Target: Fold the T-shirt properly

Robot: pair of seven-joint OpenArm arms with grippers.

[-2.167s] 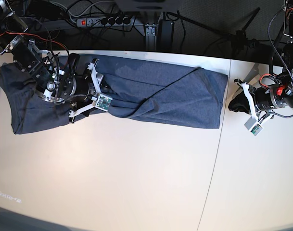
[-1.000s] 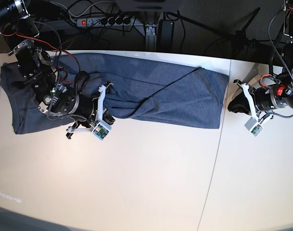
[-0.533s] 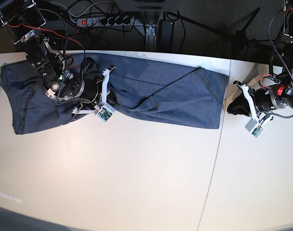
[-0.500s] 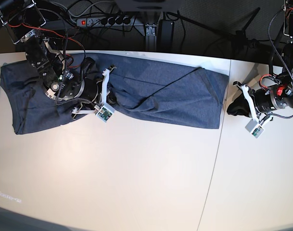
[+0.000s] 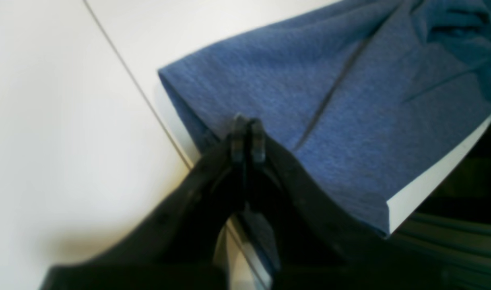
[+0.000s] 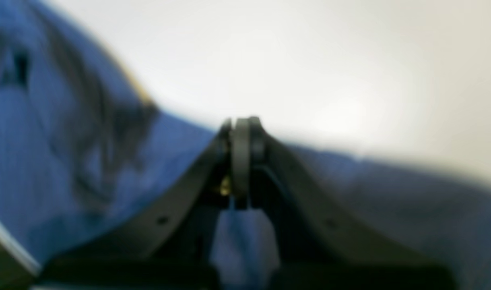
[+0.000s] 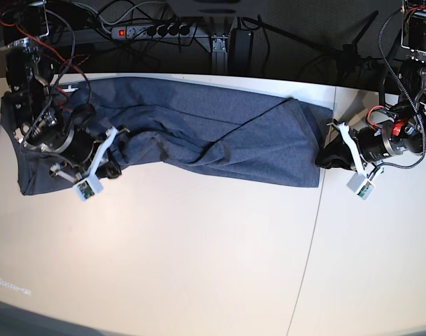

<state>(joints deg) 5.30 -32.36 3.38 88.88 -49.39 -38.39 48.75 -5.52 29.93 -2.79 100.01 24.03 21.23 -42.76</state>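
T-shirt (image 7: 219, 136) between two closed grippers

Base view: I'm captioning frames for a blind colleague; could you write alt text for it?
A blue-grey T-shirt lies rumpled lengthwise along the far edge of a white table, seen from above. The right claw sits over its left part; the left claw meets its right end.

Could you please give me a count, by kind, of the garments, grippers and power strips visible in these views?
T-shirt: 1
Grippers: 2, the left gripper and the right gripper, both with jaws shut
Power strip: 1, behind the table
Total: 4
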